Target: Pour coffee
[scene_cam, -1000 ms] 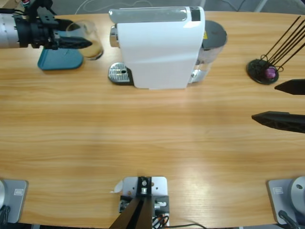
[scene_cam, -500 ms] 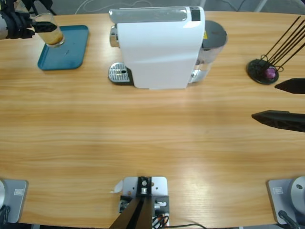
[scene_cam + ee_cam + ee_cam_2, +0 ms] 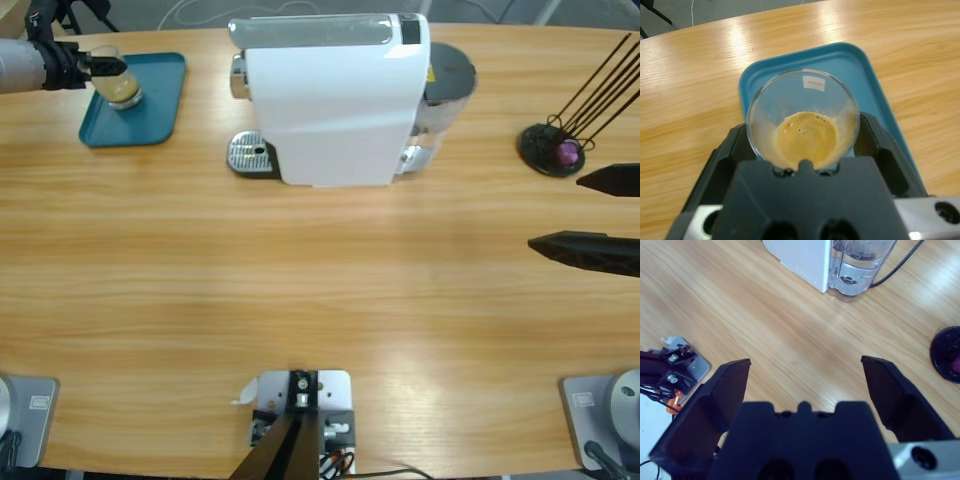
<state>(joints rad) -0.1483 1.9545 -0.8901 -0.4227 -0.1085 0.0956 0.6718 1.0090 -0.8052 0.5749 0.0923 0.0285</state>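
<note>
light: bright, even, falling from overhead | glare: pale sheen streaking the worktop (image 3: 330, 330) near the bottom middle of the high view, white patches gleaming on the wood in the left wrist view | shadows: soft, lying close under the coffee machine (image 3: 335, 95) | focus: near black tool bodies blurring in both wrist views

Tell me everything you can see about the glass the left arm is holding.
The glass is a small clear tumbler, upright, round-mouthed, with a small pale label on its far wall. A shallow layer of tan-brown coffee with light foam sits in the bottom. The left gripper has a black jaw on each side of it. It is over the left part of the blue tray; whether it touches the tray is unclear.
</note>
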